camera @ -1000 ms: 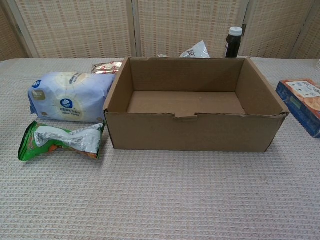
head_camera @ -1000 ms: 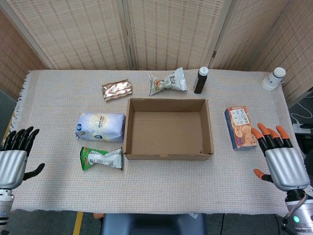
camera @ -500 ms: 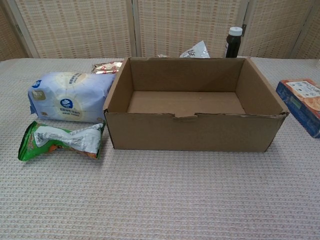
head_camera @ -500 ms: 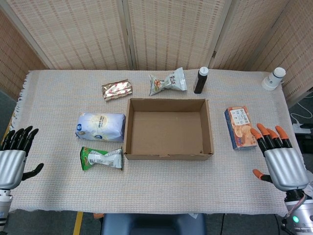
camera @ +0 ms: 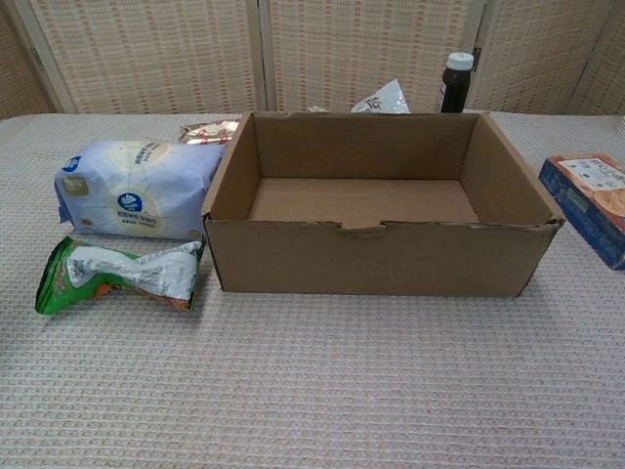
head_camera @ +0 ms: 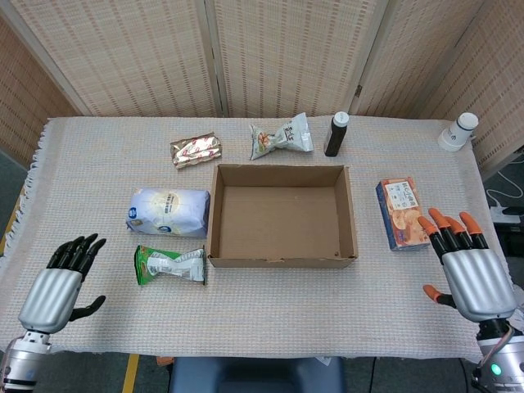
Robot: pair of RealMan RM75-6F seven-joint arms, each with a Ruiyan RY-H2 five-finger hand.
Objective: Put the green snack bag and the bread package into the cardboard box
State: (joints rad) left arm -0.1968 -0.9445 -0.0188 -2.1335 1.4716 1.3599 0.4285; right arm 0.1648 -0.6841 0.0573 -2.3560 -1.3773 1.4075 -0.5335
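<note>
The green snack bag (head_camera: 169, 264) (camera: 117, 275) lies crumpled on the cloth just left of the box's front corner. Behind it rests the white and blue bread package (head_camera: 168, 211) (camera: 137, 188), against the box's left wall. The open cardboard box (head_camera: 282, 262) (camera: 371, 259) stands in the middle with nothing inside. My left hand (head_camera: 56, 291) hovers at the front left, open, well left of the green bag. At the front right my right hand (head_camera: 467, 270) is open too, holding nothing. Neither hand shows in the chest view.
A blue and orange cracker box (head_camera: 401, 213) (camera: 596, 205) lies right of the cardboard box. Behind it are a dark bottle (head_camera: 336, 133) (camera: 456, 82), a pale snack bag (head_camera: 281, 137), a reddish foil packet (head_camera: 196, 150) and a white jar (head_camera: 458, 131) at the far right.
My left hand has moved right, from the table's left edge in over the front left of the cloth. The right hand has barely shifted. No object has moved.
</note>
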